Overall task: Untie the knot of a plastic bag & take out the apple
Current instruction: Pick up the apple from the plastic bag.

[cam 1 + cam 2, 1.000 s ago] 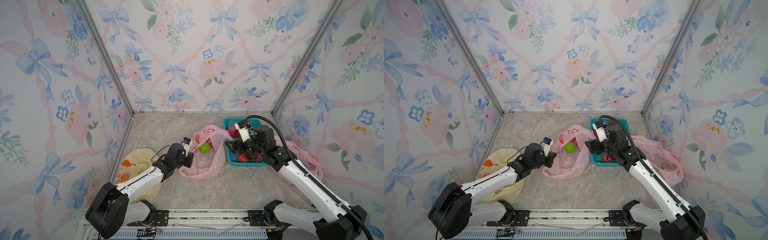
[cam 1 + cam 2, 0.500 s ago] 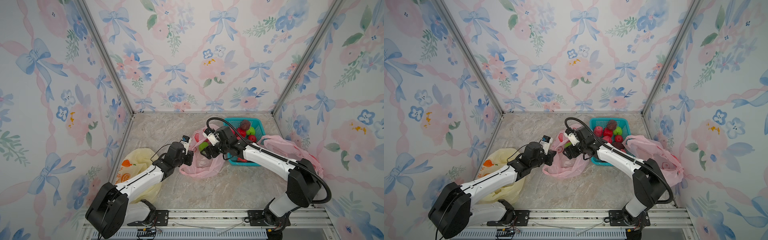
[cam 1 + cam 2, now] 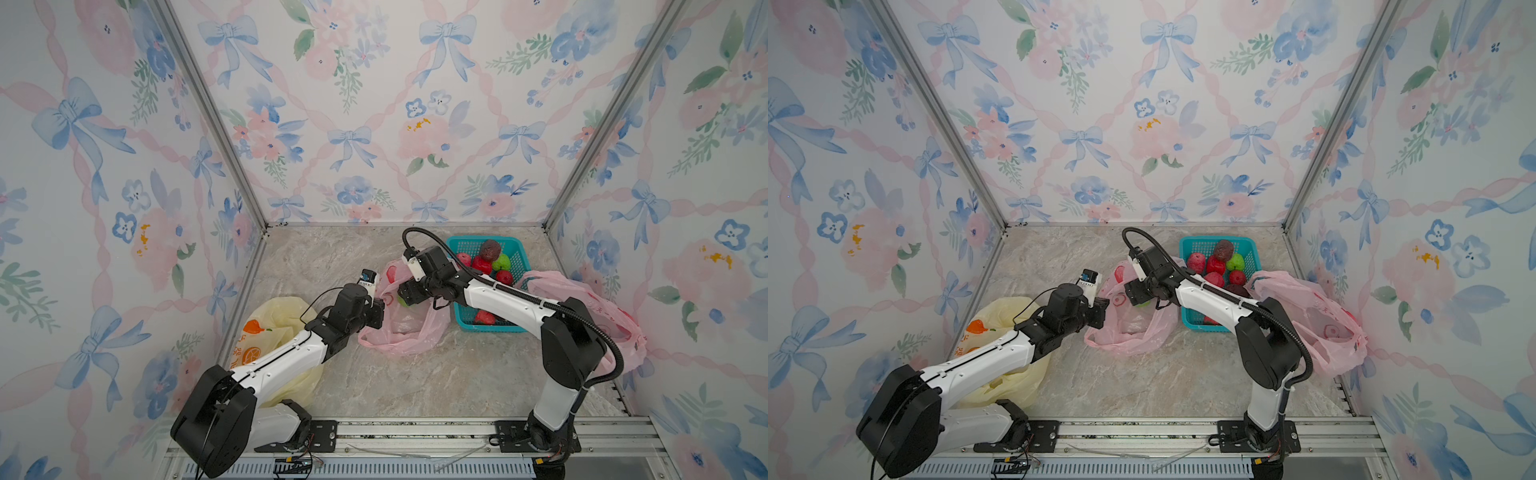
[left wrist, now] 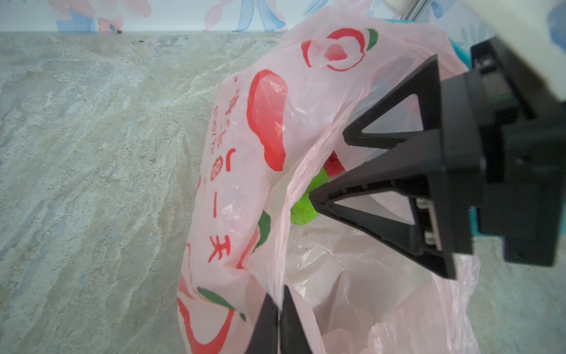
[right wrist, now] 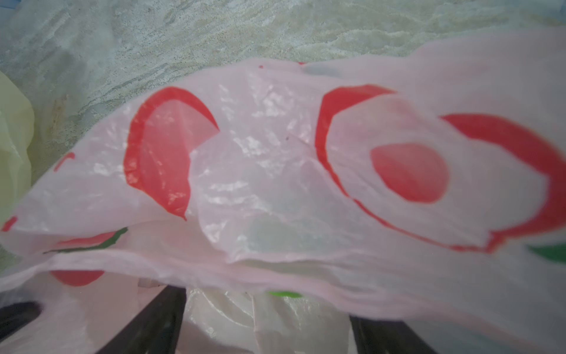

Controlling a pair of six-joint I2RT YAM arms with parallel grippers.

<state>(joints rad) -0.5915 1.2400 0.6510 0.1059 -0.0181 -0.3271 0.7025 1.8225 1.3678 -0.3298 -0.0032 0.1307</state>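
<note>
Pink bag on marble surface, mouth open, just beside blue basket of fruit. Left gripper: fingers pressed together, clamped on bag rim. Right gripper: fingers spread wide inside bag mouth, lower tip touching green apple, not gripping it. Yellow bag beneath left arm.

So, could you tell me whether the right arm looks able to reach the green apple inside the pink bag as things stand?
Probably yes. The left gripper pinches the pink bag's rim, keeping the mouth open, and the right gripper's open fingers are already inside, beside the green apple.
</note>
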